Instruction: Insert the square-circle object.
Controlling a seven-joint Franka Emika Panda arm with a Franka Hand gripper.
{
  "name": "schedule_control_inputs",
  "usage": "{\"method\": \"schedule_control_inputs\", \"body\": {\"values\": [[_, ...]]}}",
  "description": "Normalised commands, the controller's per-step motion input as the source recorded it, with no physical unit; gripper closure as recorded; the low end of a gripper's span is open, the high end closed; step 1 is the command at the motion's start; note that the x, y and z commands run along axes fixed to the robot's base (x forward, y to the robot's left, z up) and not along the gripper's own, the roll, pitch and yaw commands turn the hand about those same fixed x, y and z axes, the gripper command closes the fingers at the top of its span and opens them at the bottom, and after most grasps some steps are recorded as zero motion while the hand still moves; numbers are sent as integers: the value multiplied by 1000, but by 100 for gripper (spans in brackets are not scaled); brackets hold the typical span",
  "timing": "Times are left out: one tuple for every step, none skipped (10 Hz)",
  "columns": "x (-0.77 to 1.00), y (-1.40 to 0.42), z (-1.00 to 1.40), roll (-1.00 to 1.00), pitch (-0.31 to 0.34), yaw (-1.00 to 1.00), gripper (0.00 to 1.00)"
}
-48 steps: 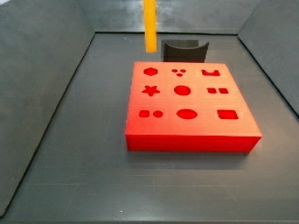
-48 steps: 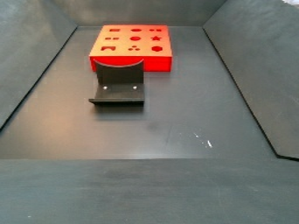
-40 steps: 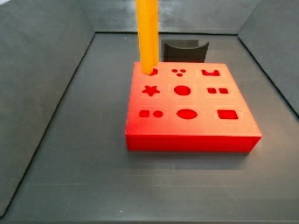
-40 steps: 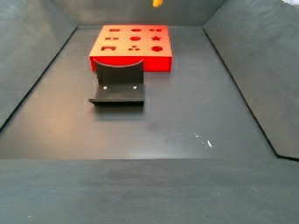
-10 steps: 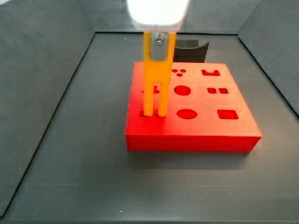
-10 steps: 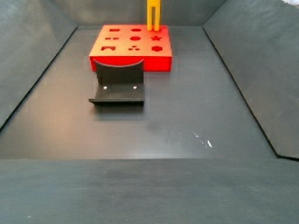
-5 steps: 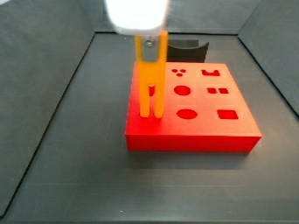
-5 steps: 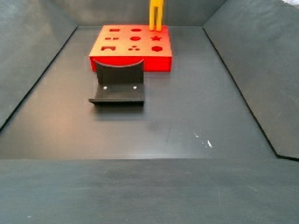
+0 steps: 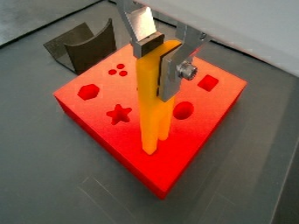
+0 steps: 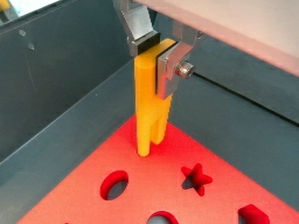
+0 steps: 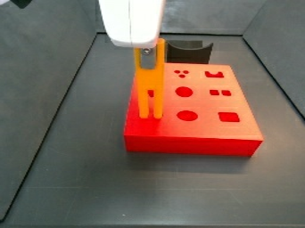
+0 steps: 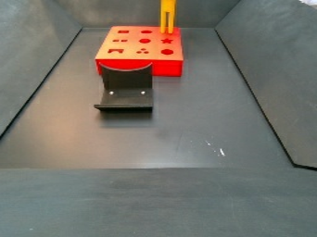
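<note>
The gripper (image 9: 160,54) hangs over the red block (image 9: 126,140), its silver fingers (image 10: 138,28) clamped on the upper end of the square-circle object (image 9: 153,105). That piece is a long, slim yellow-orange bar held upright, its lower end forked into two short prongs that reach the block's top face near a corner in both wrist views; whether they sit in a hole cannot be told. In a side view the bar (image 11: 145,87) stands at the block's near left part. The block is flat, with star, circle and square holes. Behind it stands the dark fixture (image 11: 187,50). The floor (image 12: 186,120) is dark grey, walled by grey panels (image 12: 37,37).
</note>
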Motion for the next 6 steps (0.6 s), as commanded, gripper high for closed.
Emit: {"method": "schedule_control_inputs", "body": {"values": [[451,0,-469,-41,73,0,100],[457,0,-466,-173,70,0,100],[400,0,-583,-156,80,0,100],[306,20,-743,-139,47,0,100],[257,0,-706,0,21,0,100],[74,-20,-649,107,0,0,100]]}}
